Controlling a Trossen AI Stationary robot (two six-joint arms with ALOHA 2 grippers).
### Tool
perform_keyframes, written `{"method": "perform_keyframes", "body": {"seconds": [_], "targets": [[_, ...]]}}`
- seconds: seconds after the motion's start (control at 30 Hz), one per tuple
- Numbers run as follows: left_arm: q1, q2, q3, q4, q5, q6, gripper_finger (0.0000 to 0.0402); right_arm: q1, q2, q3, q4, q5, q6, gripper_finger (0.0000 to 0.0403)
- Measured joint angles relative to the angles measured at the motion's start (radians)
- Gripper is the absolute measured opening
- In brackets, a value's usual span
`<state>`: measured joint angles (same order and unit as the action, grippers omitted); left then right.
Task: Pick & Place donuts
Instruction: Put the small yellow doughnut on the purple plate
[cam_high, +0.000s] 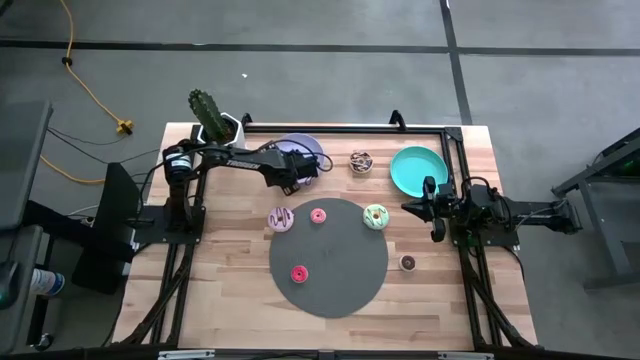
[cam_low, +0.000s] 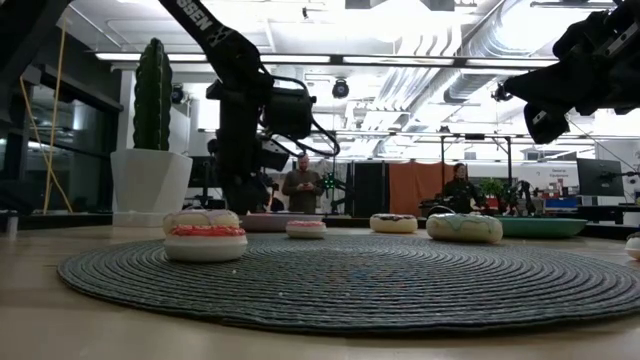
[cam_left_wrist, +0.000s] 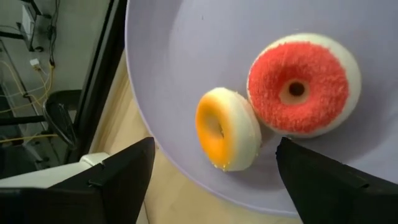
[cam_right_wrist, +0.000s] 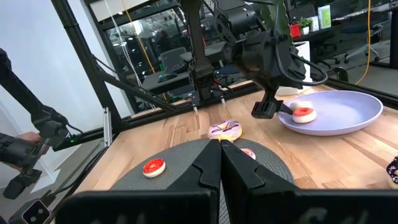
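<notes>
Lavender plate (cam_left_wrist: 186, 50) holding orange donut (cam_left_wrist: 227, 129) near its rim, left gripper (cam_left_wrist: 211, 180) fingers apart above.

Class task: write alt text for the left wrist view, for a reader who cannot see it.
An orange donut leans against a red donut on a lavender plate, seen from close above. The left gripper hangs over them, open, its dark fingers either side of the orange one, touching neither.
</notes>
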<state>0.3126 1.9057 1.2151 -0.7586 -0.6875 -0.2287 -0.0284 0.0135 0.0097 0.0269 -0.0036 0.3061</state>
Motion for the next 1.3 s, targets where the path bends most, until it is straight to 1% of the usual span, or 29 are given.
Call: {"method": "perform_keyframes", "body": {"seconds": [0.37,0.73,1.13,1.3], "targets": [[0.010,0.000,0.000,0.009,0.011,0.015,0.0221,0.000,0.000,0.000,0.000,0.000,0.000,0.0000],[0.010,0.000,0.000,0.010,0.044,0.015,0.0164,0.000,0.000,0.000,0.000,0.000,0.000,0.0000],[0.008,0.000,0.000,0.009,0.049,0.015,0.0067,0.000,0.000,0.000,0.000,0.000,0.000,0.0000],[0.008,0.000,0.000,0.001,0.049,0.015,0.0037,0.000,0.000,0.000,0.000,0.000,0.000,0.0000]]}}
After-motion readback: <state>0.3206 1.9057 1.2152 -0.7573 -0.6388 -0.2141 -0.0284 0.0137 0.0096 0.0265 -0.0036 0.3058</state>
